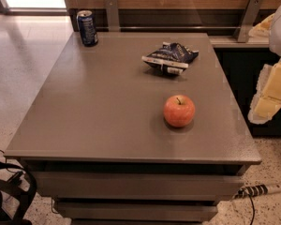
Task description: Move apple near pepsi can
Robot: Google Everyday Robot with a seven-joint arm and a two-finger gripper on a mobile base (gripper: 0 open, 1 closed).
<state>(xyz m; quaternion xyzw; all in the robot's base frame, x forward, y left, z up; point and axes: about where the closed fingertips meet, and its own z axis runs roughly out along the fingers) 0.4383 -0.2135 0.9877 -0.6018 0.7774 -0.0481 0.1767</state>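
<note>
Off the right edge of the desk (98, 107) hangs what looks like your end effector (270, 90), grip open. The apple (179, 110) lies to its left, the pepsi can (87, 27) far beyond; centre over the apple first.

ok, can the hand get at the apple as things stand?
Probably yes. The hand hangs beyond the right edge of the table; the apple sits near that side, with bare tabletop between. The snack bag and pepsi can lie farther back, out of the way.
</note>
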